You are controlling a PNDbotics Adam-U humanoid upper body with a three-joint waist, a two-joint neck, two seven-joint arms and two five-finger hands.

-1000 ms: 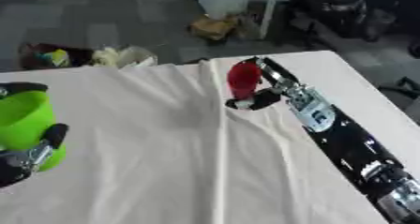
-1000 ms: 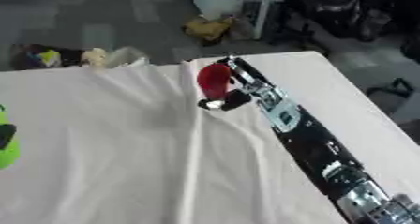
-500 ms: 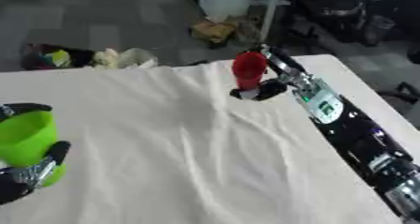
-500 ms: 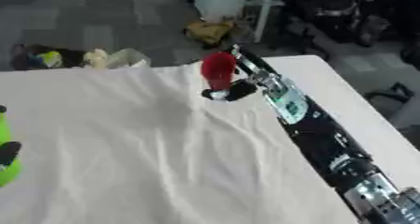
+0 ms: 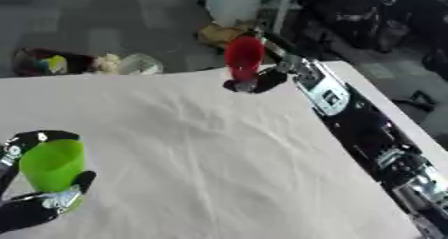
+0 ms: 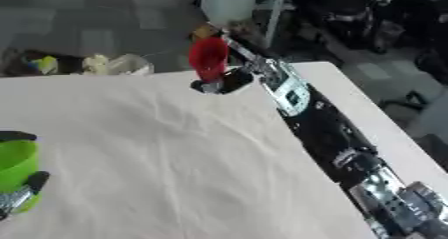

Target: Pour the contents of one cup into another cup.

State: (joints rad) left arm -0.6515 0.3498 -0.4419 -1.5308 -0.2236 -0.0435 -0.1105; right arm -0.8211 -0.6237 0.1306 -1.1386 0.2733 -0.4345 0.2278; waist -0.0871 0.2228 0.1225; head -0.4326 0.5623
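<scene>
- red cup (image 5: 244, 58) is what we're watching: plain, smooth-sided, plastic-looking, upright at the far edge of the table, fingers of our right hand (image 5: 261, 78) curled round its lower part.
- green cup (image 5: 52, 164) is bright lime, a tapered round shape with the open mouth up, near the table's left front corner. our left hand (image 5: 39, 203) is wrapped round it, dark fingers on both sides of it.
- the two cups are well apart, red one at the far edge near the middle, green one near left.
- white cloth (image 5: 201, 153) covers the table, soft and wrinkled, with creases fanning out across the middle.
- right arm (image 6: 324, 133) runs in from the lower right, black with silver joints and a pale plate near the wrist.
- left eye view shows the whole green cup and the hand under it; right eye view cuts that cup off at the left edge, so only part shows.
- we can't tell what's inside either cup.
</scene>
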